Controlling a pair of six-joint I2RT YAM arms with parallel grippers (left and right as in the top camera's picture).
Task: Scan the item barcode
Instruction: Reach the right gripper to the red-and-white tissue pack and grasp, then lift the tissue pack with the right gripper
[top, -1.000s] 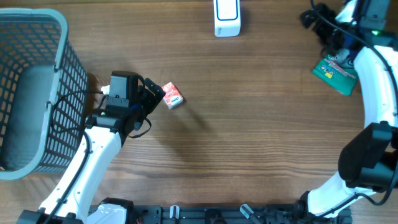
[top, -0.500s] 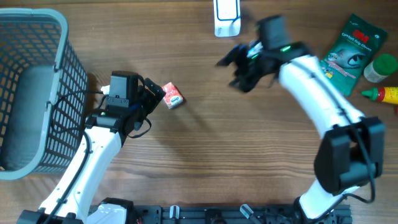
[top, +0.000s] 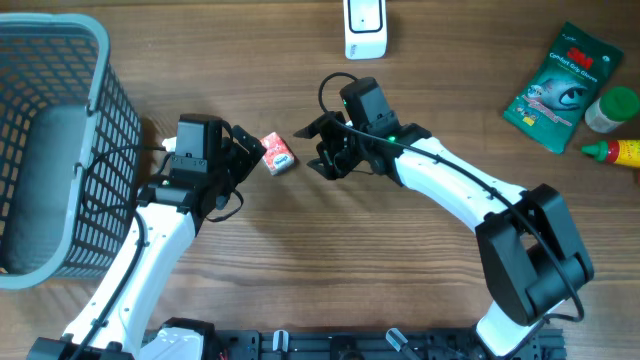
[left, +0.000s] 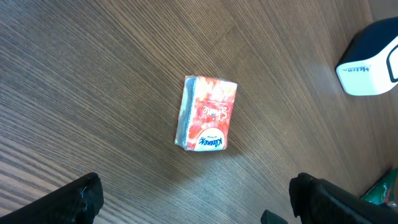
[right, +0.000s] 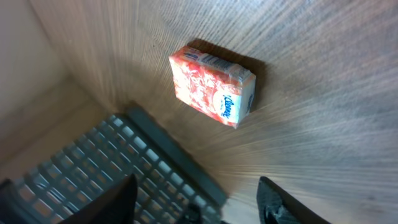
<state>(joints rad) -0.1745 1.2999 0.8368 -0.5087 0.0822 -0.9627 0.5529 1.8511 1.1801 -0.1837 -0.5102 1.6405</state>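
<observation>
The right fingers (right: 272, 202) have swung across from the far corner and stand spread near the small red-and-white tissue pack (top: 278, 154), lying flat on the wooden surface (top: 330, 250); left fingers (left: 323, 199) gape wide opposite.

The overhead camera looks straight down on the table (top: 350, 265) from far off, taking in both arms. The left wrist camera looks down, close, at the pack (left: 207, 114), with the scanner (left: 370, 59) at its right edge. The right wrist camera faces the same pack from the opposite side, basket (right: 155, 168) behind. All three share the pack.
</observation>
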